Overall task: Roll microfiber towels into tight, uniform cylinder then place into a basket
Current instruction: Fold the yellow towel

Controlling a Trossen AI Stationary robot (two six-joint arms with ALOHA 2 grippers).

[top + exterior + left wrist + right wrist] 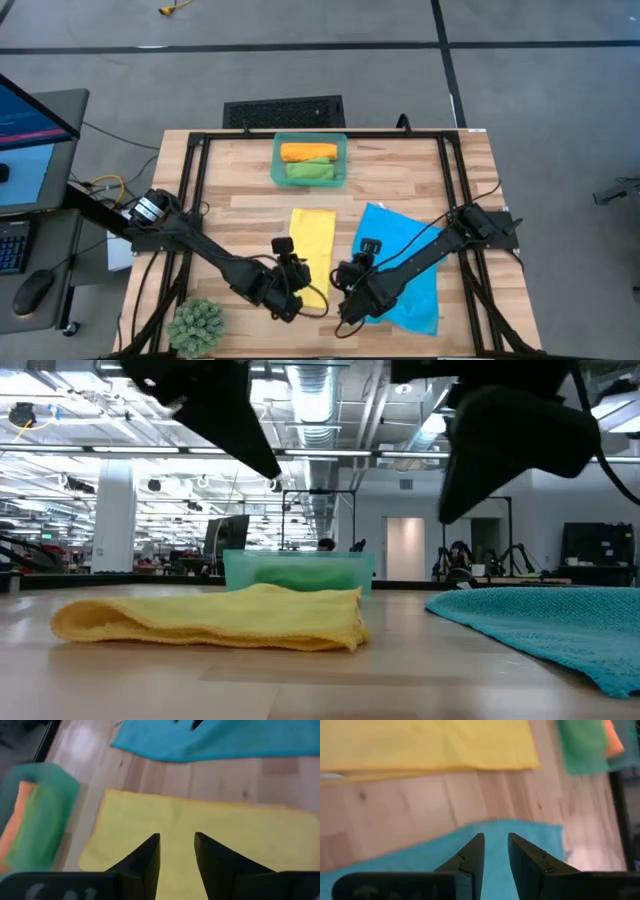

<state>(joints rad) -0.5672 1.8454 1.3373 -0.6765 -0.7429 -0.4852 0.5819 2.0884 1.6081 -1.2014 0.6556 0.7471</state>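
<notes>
A yellow towel (312,248) lies folded into a long strip on the wooden table, and a blue towel (402,268) lies spread to its right. The teal basket (278,160) at the far middle holds an orange roll (308,152) and a green roll (310,171). My left gripper (176,854) hovers open over the yellow towel's near end (298,293). My right gripper (495,851) hovers open over the blue towel's near left part (350,302). In the low view both hang well above the table, the left (235,430) and the right (500,455).
A spiky green plant ball (197,325) sits at the table's near left corner. Black rails (190,200) run along the table's left and right sides. A desk with a monitor, keyboard and mouse (35,290) stands left of the table.
</notes>
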